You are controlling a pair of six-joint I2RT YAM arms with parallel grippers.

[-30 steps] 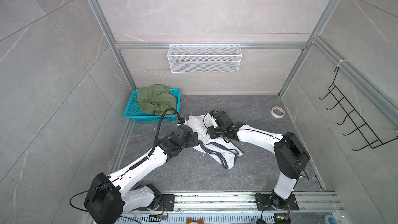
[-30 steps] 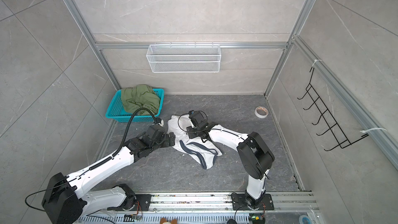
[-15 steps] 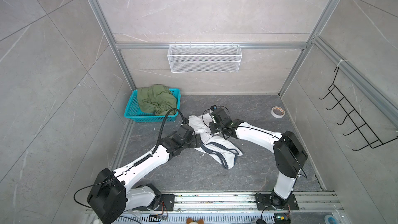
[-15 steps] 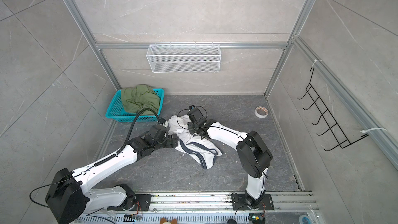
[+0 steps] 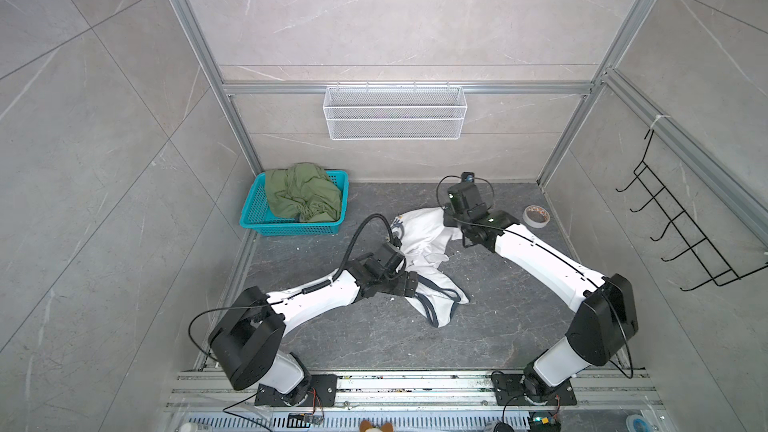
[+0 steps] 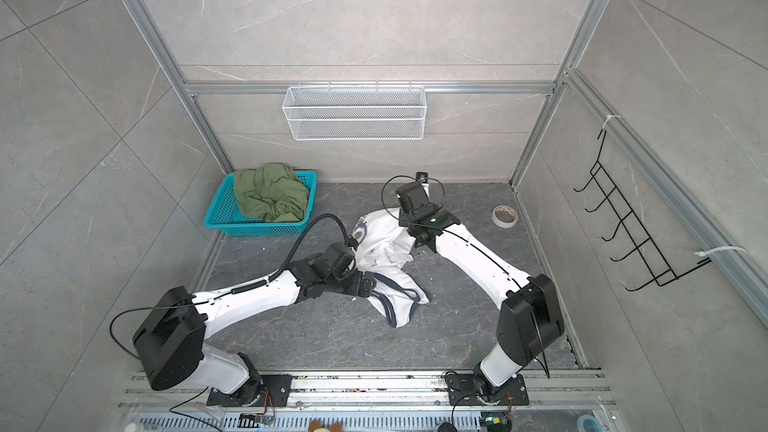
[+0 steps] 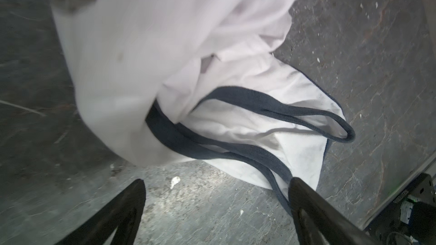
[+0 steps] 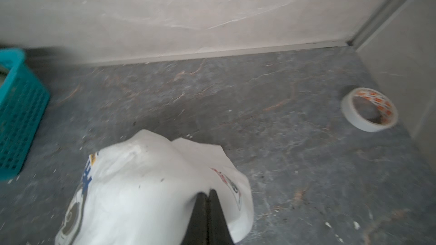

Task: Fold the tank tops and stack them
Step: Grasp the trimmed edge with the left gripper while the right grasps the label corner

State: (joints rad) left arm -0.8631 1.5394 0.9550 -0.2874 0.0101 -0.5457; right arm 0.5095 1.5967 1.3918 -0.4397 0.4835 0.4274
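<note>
The white tank top (image 5: 419,243) with dark trim lies crumpled mid-floor in both top views. My right gripper (image 5: 448,220) is shut on its far edge and holds that edge raised; in the right wrist view the closed gripper (image 8: 207,193) pinches the white tank top (image 8: 146,185) beside a printed badge. My left gripper (image 5: 409,284) stands open at the near end. In the left wrist view the left gripper (image 7: 217,185) has bare floor between its fingers, with the dark trim (image 7: 259,104) just ahead. The olive green tank top (image 5: 301,197) is bunched in a basket.
The teal basket (image 5: 253,209) sits at the back left corner. A tape roll (image 5: 536,216) lies near the right wall, also in the right wrist view as the tape roll (image 8: 369,109). A wire shelf (image 5: 395,112) hangs on the back wall, a black hook rack (image 5: 681,234) on the right wall.
My right gripper closed on the white top's far edge and drew it up toward the back right. My left gripper slid nearer and rightward to the strap end, staying open.
</note>
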